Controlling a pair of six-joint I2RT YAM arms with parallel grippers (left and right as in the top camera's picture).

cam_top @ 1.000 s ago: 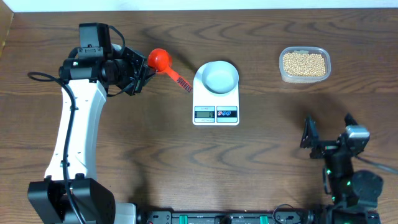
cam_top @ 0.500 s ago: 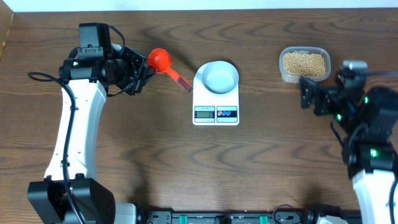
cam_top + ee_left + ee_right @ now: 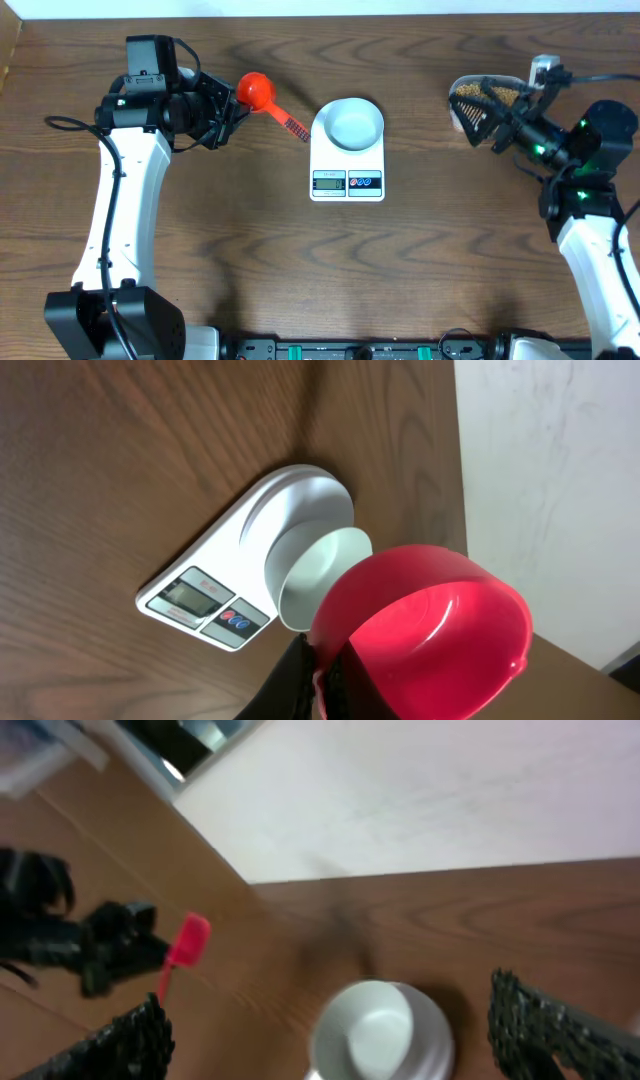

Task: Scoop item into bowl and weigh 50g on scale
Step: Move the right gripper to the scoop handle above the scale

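The white scale [image 3: 347,172] stands mid-table with the empty white bowl [image 3: 351,122] on it. My left gripper [image 3: 222,118] is shut on the cup rim of a red scoop [image 3: 254,91], held left of the scale. The scoop [image 3: 432,622] is empty in the left wrist view, with the jaws [image 3: 325,672] clamped on it. My right gripper [image 3: 488,117] is open and hangs over the clear tub of tan beans [image 3: 467,93], hiding much of it. The right wrist view shows its spread fingers [image 3: 325,1002] framing the bowl [image 3: 375,1030].
The clear tub [image 3: 456,108] sits at the back right near the table's far edge. The red scoop [image 3: 186,944] and the dark left arm [image 3: 70,945] show far off in the right wrist view. A pale wall runs behind the table.
My right arm has swung up from the front right corner to over the bean tub. The left gripper with the scoop has hardly moved.
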